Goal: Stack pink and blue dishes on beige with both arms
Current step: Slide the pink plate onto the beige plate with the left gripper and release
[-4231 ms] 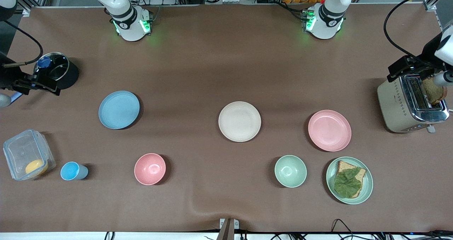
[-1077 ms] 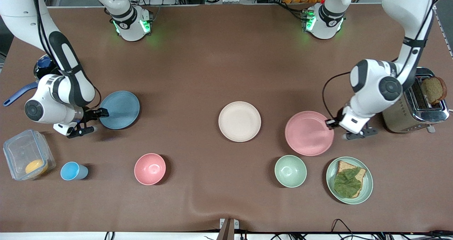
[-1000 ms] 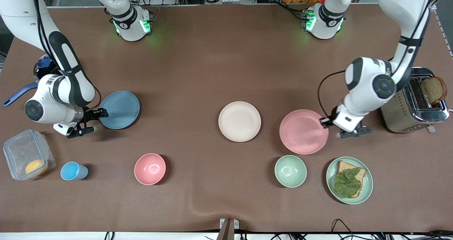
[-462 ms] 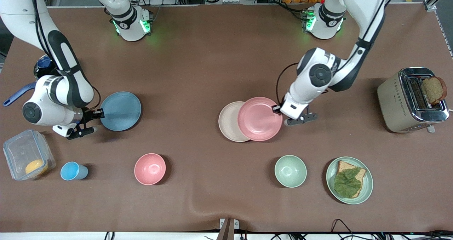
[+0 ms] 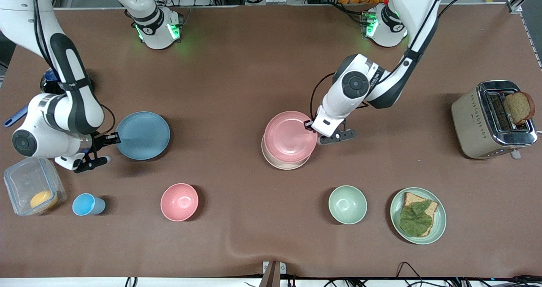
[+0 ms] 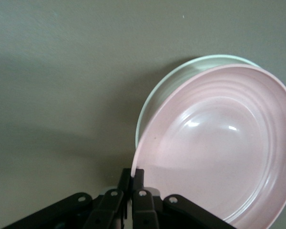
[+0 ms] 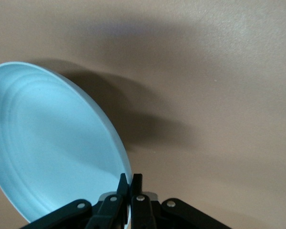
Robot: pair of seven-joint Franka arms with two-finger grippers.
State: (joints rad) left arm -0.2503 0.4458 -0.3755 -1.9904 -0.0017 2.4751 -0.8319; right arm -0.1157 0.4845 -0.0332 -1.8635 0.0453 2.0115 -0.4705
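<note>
Left pincer point(image 5: 310, 126): clamped on pink plate point(image 5: 290, 136) rim, over beige plate point(image 5: 283, 163).
Right pincer point(image 5: 111, 139): clamped on blue plate point(image 5: 143, 135) rim, bare counter point(image 5: 220, 109) around.

arms point(image 5: 402, 73): white shells, black bands | bases: green lights | claws: black

pink plate point(image 5: 289, 135), cream-beige plate point(image 5: 283, 164), light blue plate point(image 5: 144, 135), brown table point(image 5: 254, 75), green-lit arm bases point(image 5: 157, 28)
</note>
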